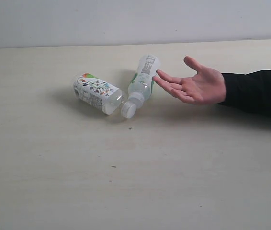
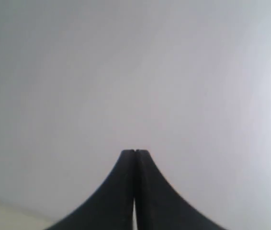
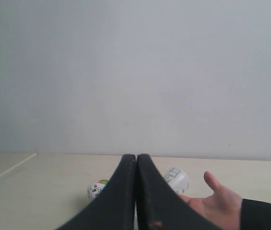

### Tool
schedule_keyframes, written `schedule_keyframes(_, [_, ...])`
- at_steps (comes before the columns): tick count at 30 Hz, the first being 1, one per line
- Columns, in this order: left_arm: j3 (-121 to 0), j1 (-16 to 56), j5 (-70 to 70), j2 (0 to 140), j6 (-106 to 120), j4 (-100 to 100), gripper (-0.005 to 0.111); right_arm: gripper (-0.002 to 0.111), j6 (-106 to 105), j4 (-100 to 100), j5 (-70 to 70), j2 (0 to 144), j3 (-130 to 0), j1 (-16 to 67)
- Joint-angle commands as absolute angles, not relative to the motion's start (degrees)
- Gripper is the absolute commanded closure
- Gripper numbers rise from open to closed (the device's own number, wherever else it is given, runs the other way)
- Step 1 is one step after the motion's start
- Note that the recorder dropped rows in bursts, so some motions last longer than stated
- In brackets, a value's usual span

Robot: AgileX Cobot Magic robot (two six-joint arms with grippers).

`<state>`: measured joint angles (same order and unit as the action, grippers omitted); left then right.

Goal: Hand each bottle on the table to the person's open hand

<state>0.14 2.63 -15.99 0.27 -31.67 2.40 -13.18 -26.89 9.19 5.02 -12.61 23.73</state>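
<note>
Lying on their sides on the broad pale cream bench (image 1: 54, 182) are two plastic bottles. One is a short stubby white bottle with a printed label (image 1: 97, 93), the other a slim clear bottle with a green-white label and white cap (image 1: 141, 84). Their neck ends nearly meet in a V; whether they touch, I cannot tell.

The person's open hand (image 1: 195, 86), bare, palm up and in a black sleeve (image 1: 257, 91), reaches in from the right. Its fingertips are just beside the slim bottle, likely so a bottle can be received.

The left robot hand (image 2: 135, 151) is pressed closed and empty, and faces a plain grey wall (image 2: 135, 72). The right robot hand (image 3: 136, 155) is also closed on nothing, aimed toward bottles and palm. Neither shows in the exterior view, so both probably sit well back.

Near side of the bench is bare, so approach from there looks free. The stubby bottle has room on its left. Fingers crowd the slim one's right.
</note>
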Motion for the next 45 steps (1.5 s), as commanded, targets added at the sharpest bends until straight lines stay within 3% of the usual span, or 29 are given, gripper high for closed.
schedule_keyframes(1, [-1.12, 2.79, -31.46, 1.80, -30.71, 0.60, 0.107, 0.108, -13.23, -26.95, 8.74, 4.62, -12.40, 23.94])
schedule_keyframes(8, [-19.63, 2.79, -29.24, 22.35, -7.74, -12.01, 0.107, 0.108, -13.23, -26.95, 8.74, 4.62, -12.40, 23.94])
schedule_keyframes(10, [-27.29, 2.79, -24.14, 30.04, -3.27, -12.69, 0.107, 0.108, -13.23, -26.95, 8.74, 4.62, -12.40, 23.94])
schedule_keyframes(13, [-47.12, 2.79, -4.62, 48.61, 14.76, -10.25, 0.107, 0.108, -13.23, -26.95, 8.74, 4.62, -12.40, 23.94])
schedule_keyframes(17, [-61.10, 2.51, 1.39, 67.05, 35.66, -9.92, 0.107, 0.108, -13.23, -26.95, 8.90, 4.63, -12.40, 23.94])
schedule_keyframes(26, [-69.86, 2.41, -7.51, 89.50, 55.37, -9.80, 0.107, 0.108, -13.23, -26.95, 11.08, 4.74, -12.40, 23.94])
schedule_keyframes(37, [-71.43, 1.89, -4.36, 96.77, 57.21, -9.68, 0.107, 0.108, -13.23, -26.95, 11.08, 4.74, -12.40, 23.94])
schedule_keyframes(40, [-74.37, 1.63, 3.82, 98.11, 60.46, -9.68, 0.107, 0.108, -13.23, -26.95, 11.08, 4.74, -12.40, 23.94])
schedule_keyframes(45, [-89.70, 0.56, 28.75, 102.81, 62.85, -9.46, 0.107, 0.108, -13.23, -26.95, 11.08, 4.74, -12.40, 23.94])
